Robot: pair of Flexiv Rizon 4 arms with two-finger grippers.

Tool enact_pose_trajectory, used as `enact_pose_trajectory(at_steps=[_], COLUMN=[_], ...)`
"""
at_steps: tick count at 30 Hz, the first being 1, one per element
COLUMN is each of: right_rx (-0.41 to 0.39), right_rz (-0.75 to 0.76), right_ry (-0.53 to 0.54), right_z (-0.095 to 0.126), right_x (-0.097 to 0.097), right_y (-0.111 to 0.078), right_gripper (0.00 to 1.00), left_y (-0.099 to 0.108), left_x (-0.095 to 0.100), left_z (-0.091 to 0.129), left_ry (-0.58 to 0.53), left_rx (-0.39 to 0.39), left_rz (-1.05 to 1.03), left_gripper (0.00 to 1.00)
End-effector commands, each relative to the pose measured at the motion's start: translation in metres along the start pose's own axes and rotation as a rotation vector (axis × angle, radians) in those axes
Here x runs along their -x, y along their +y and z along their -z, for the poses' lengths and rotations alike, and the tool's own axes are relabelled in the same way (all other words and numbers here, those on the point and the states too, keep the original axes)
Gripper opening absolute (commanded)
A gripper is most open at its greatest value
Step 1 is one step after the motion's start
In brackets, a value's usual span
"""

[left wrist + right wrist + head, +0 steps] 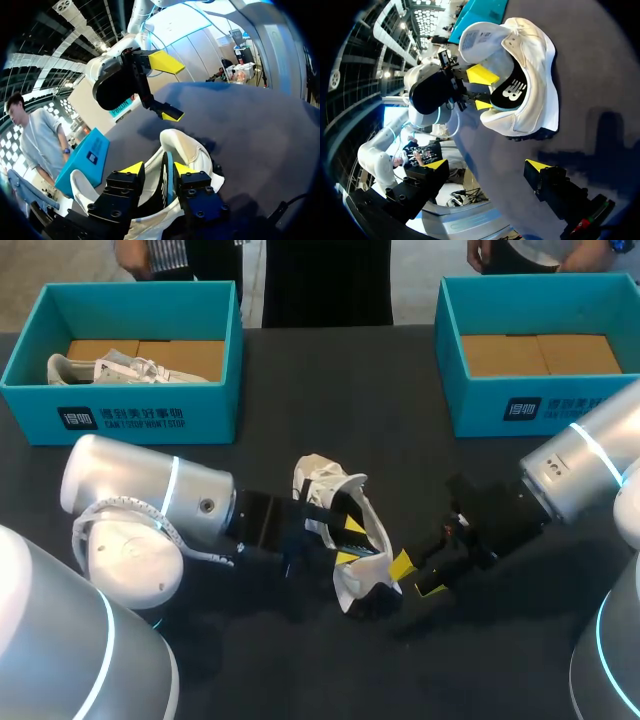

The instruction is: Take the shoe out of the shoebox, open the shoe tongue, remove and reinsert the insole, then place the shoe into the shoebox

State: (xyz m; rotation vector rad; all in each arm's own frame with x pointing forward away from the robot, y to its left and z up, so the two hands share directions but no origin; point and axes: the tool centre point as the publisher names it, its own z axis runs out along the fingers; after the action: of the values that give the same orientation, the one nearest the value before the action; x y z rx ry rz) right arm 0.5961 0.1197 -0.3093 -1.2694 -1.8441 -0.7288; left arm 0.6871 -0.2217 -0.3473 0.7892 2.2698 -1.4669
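**Shoeboxes, two.** Both are teal and open-topped, standing well apart at the far edge of the table (330,370).
- The left shoebox (120,418) holds one shoe.
- The right shoebox (520,408) shows only its brown cardboard floor (540,353).

**Shoes, two.** Both are white.
- The boxed shoe (120,370) lies on its side in the left shoebox, on a similar brown floor.
- The loose shoe (322,480) is out of the boxes. It lies near the middle of the table between the two grippers, tipped so that its opening shows from above.

**Insole, one.** The insole (512,90) is black with a blue-green edge and sits in the opening of the loose shoe.

**Arms, two.** One enters from each side, and both reach to the loose shoe.

**Grippers, two.**
- The left gripper (349,543) is pushed into the opening of the loose shoe, at the insole. Whether its jaws are opening cannot be told.
- The right gripper (416,578) hangs just beside the near end of the loose shoe. Its yellow tips are spread wide with nothing between them, and in the right wrist view the shoe lies ahead of it.
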Motion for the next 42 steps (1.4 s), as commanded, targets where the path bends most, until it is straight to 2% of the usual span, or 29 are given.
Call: enact_pose_trajectory(at_steps=[1,9,21,29,32,34,42], right_rx=[0.002,0.002,0.002,0.002,0.002,0.002,0.014], right_rz=[0.000,0.000,0.000,0.000,0.000,0.000,0.076], right_ry=[-0.002,-0.002,-0.002,-0.002,-0.002,-0.002,-0.043], right_z=[-0.001,-0.001,-0.001,-0.001,-0.001,-0.001,0.015], right_x=[0.000,0.000,0.000,0.000,0.000,0.000,-0.006], right_y=[0.000,0.000,0.000,0.000,0.000,0.000,0.000], right_gripper=[1.00,1.00,1.00,1.00,1.00,1.00,1.00], left_y=[-0.003,-0.015,-0.015,-0.019,-0.020,-0.021,-0.024], left_x=[-0.003,-0.001,0.000,0.008,0.012,0.014,0.022], left_z=[0.004,0.014,0.034,0.046,0.048,0.049,0.052], left_ry=[0.000,0.014,0.050,0.136,0.159,0.177,0.264], left_rx=[-0.003,-0.006,0.046,0.080,0.084,0.085,0.113], left_rz=[-0.007,-0.027,-0.043,-0.105,-0.121,-0.128,-0.164], left_gripper=[0.38,0.42,0.43,0.43,0.38,0.32,0.37])
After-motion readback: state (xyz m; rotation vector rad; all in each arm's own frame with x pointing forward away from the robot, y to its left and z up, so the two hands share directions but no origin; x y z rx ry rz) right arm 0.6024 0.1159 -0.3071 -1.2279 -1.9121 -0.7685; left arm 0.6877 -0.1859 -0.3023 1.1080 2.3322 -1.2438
